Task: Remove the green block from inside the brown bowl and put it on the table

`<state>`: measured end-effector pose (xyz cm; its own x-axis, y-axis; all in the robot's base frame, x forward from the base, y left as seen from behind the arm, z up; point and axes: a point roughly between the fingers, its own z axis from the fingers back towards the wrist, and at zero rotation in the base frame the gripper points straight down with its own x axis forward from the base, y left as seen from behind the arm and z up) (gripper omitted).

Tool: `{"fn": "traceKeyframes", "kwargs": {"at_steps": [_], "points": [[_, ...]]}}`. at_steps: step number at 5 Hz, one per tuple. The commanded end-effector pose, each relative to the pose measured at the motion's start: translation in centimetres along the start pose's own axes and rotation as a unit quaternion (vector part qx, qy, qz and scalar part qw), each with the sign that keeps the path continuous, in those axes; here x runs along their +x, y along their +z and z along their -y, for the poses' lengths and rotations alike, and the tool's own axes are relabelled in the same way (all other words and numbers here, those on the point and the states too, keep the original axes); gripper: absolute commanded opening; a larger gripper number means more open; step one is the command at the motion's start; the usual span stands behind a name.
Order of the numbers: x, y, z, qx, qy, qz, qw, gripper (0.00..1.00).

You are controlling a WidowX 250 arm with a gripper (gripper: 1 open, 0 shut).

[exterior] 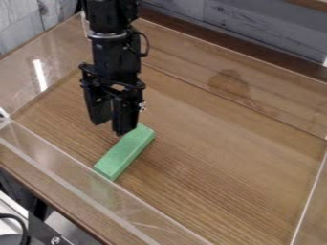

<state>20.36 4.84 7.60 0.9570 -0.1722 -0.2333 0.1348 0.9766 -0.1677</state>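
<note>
The green block (124, 153) lies flat on the wood-grain table (230, 144), near the front left acrylic wall, its long side running diagonally. My black gripper (111, 122) hangs just above and behind the block's far end, pointing down. Its two fingers stand apart with nothing between them, and they do not touch the block. The brown bowl is out of view.
Low clear acrylic walls (52, 163) ring the tabletop, the front wall close to the block. A grey plank wall (255, 24) stands behind the table. Bare wood stretches to the right of the gripper.
</note>
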Motion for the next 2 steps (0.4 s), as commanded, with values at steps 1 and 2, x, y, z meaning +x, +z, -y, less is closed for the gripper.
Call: {"fn": "traceKeyframes", "kwargs": {"at_steps": [1,2], "points": [[0.63,0.35,0.22,0.011,-0.009,0.018,0.9997,1.00],[0.69,-0.60,0.32,0.014,-0.014,0.020,0.9996,1.00]]}}
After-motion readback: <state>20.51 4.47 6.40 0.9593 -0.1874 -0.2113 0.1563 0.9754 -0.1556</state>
